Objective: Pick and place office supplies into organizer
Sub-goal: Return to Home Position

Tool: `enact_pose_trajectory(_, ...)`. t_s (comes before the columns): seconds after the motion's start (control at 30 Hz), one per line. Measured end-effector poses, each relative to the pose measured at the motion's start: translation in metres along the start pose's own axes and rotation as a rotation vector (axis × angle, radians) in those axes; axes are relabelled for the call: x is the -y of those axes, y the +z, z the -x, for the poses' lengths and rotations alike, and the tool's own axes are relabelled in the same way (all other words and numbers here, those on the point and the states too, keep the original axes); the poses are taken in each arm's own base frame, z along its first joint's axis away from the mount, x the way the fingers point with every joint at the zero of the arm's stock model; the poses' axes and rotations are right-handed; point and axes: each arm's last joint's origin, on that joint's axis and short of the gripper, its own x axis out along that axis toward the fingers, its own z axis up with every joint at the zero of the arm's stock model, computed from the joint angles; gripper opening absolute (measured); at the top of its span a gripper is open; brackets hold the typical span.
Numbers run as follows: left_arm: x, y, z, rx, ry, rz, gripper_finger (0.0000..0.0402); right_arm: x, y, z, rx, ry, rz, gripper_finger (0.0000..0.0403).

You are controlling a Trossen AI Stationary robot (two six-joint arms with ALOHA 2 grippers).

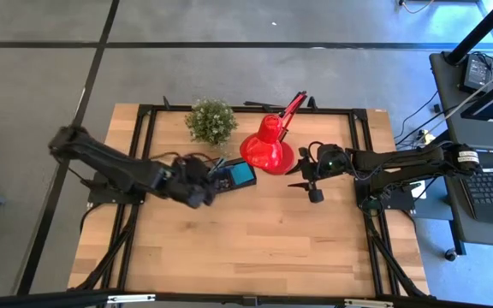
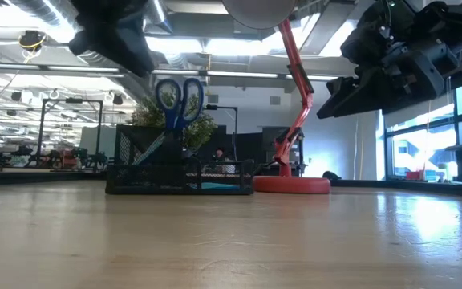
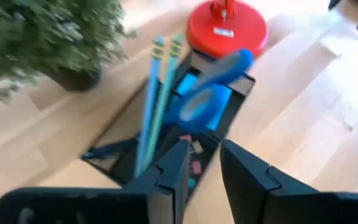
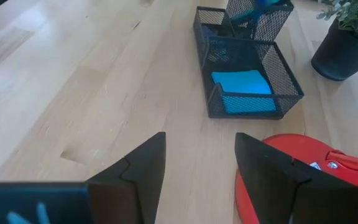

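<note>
Our left fingers (image 3: 169,177), parted and empty, face the black mesh organizer (image 4: 288,78) just ahead; right fingers (image 4: 143,169) gape empty. Packing seems done; going home calls for lifting clear.

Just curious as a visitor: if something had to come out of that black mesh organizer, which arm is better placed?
Probably the left. The left gripper hovers open right beside the mesh organizer, aimed at it. The right gripper, also open, hangs farther off, beyond the red lamp.

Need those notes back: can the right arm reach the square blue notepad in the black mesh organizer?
Probably yes: the open right gripper faces the uncovered square blue notepad, with nothing between them.
</note>
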Motion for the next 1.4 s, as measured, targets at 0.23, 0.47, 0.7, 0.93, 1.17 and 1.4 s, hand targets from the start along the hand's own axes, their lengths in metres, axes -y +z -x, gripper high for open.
enact_pose_trajectory(0.23,-0.050,-0.015,0.005,0.131,-0.115,0.000,0.0084,0.000,0.001,0.001,0.007,-0.001,-0.049,0.0195)
enact_pose_trajectory(0.47,-0.091,-0.040,-0.015,0.270,-0.314,0.021,0.0070,-0.001,0.006,0.013,0.039,-0.010,-0.044,0.0195)
enact_pose_trajectory(0.7,-0.117,-0.051,-0.029,0.440,-0.503,-0.048,0.0055,-0.004,0.015,0.041,0.129,-0.034,-0.050,0.0195)
enact_pose_trajectory(0.93,-0.138,-0.057,-0.041,0.530,-0.567,-0.113,0.0052,-0.008,0.022,0.065,0.220,-0.059,-0.030,0.0195)
enact_pose_trajectory(1.17,-0.155,-0.063,-0.044,0.515,-0.551,-0.113,0.0052,-0.012,0.020,0.081,0.241,-0.061,-0.054,0.0195)
enact_pose_trajectory(1.4,-0.166,-0.064,-0.038,0.543,-0.520,-0.106,0.0051,-0.014,0.019,0.092,0.268,-0.070,-0.044,0.0195)
